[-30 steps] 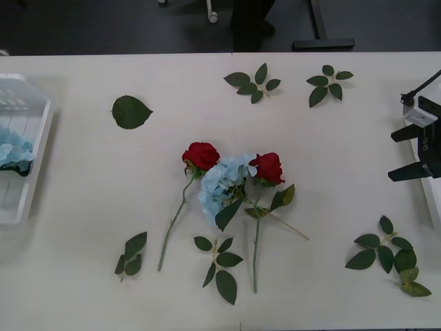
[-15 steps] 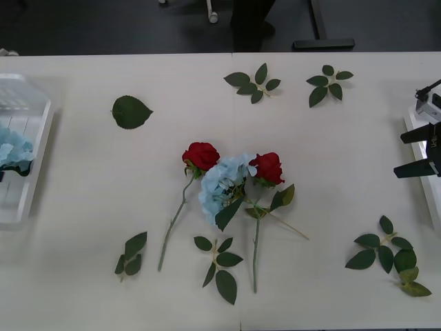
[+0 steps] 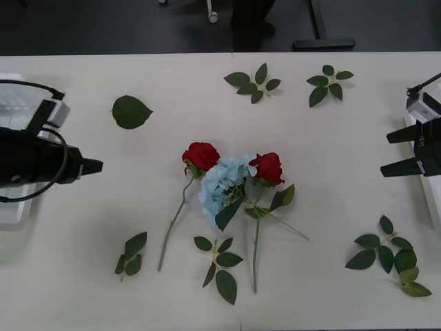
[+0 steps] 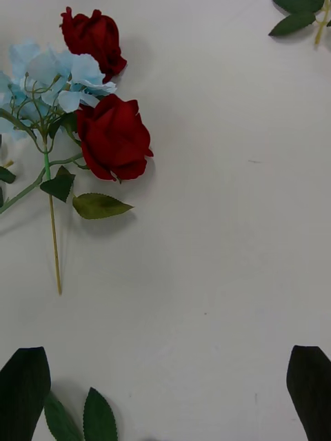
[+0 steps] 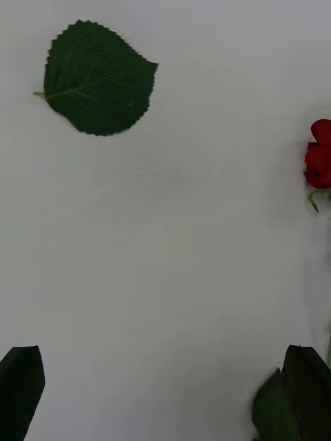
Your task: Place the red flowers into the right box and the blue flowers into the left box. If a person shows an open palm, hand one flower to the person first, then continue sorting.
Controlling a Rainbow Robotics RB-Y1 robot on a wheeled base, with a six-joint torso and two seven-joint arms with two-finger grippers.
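A long pale table (image 3: 331, 138) ran across the room. At its centre lay two red flowers (image 3: 201, 156) w/ a blue flower (image 3: 222, 185) between them, heads touching. Loose leaf sprigs (image 3: 252, 80) sat scattered round them, plus a single broad leaf (image 3: 130, 112). The left box (image 3: 21, 103) rested at the left edge, the right box (image 3: 422, 165) at the right.

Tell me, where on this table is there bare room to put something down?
Bare table lies between the right rose and the right gripper, and between the single big leaf and the lower-left leaf sprig. The middle is crowded: two roses flank the blue flower.
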